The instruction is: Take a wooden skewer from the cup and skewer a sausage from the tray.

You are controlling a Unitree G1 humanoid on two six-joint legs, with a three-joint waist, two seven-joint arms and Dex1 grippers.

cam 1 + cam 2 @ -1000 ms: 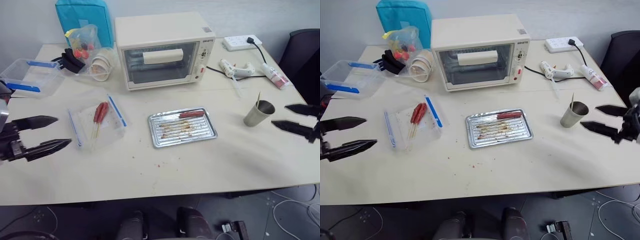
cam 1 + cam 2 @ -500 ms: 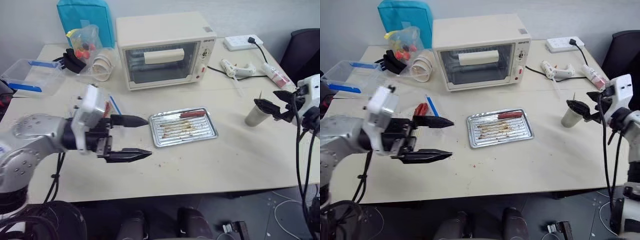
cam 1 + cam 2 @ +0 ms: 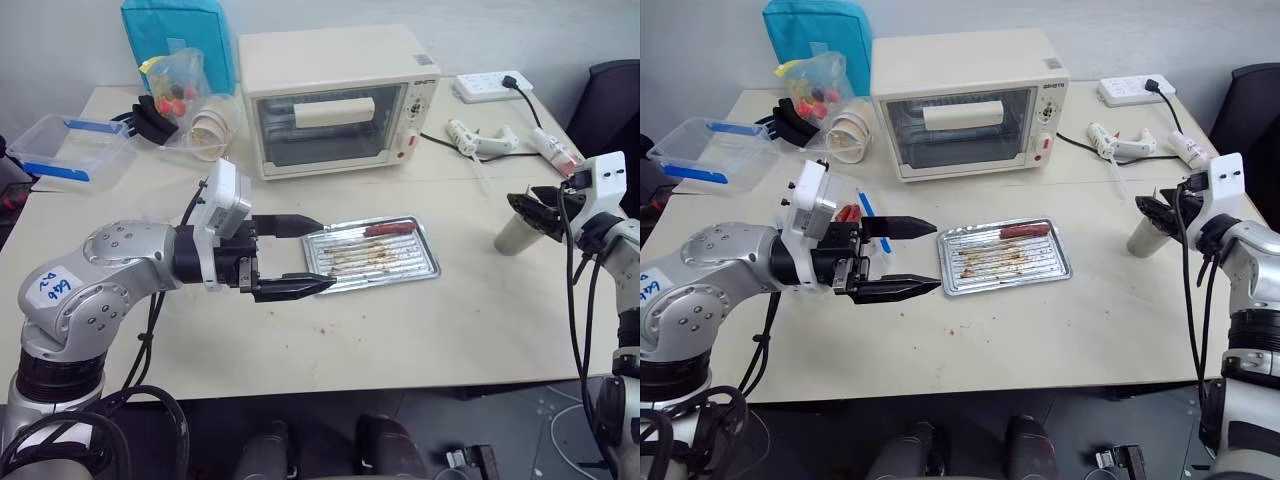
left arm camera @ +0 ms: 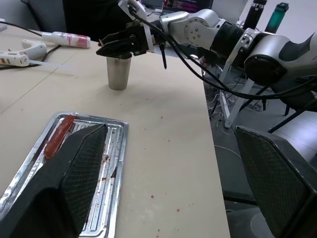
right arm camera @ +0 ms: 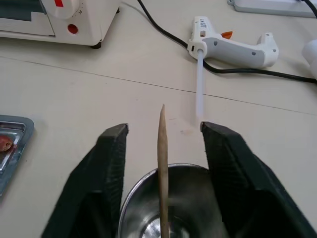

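Observation:
The grey metal cup (image 3: 513, 236) stands at the table's right, with one wooden skewer (image 5: 162, 159) upright in it. My right gripper (image 5: 164, 130) hovers level over the cup's rim, open, one finger (image 5: 107, 169) on each side of the skewer with a gap on both sides. The steel tray (image 3: 432, 270) lies mid-table, and the reddish sausage (image 3: 390, 228) rests along its far edge. My left gripper (image 3: 326, 253) is open at the tray's left end, pointing right, with nothing between its fingers (image 4: 74, 173).
A cream toaster oven (image 3: 335, 95) stands behind the tray. A glue gun (image 5: 233, 42), a tube and a power strip (image 3: 485, 86) lie at the back right. A clear box with blue edges (image 3: 65, 150), paper cups and a teal bag sit at the back left.
My left arm swung in from the table's left side to the tray's left end. My right gripper moved over the cup and its fingers narrowed around the skewer.

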